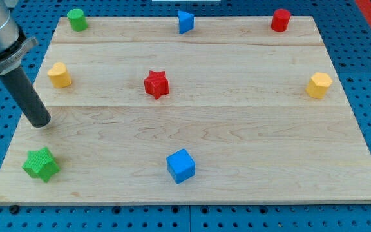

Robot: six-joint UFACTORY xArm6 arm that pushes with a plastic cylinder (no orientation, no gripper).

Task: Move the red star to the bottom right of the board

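Pushing the red star [156, 84] toward the near right corner looks risky from here, I judge: my tip [39, 122] stands well apart from it at the board's [250, 148] left edge, between the green star [41, 164] nearer and the yellow block [59, 75] farther, so a glancing contact could spin the star off course. Nearest, the blue cube [181, 165] sits clear of the diagonal path. Farther back, the star lies left of centre. No containers are present, and the rod has no fingers to report.
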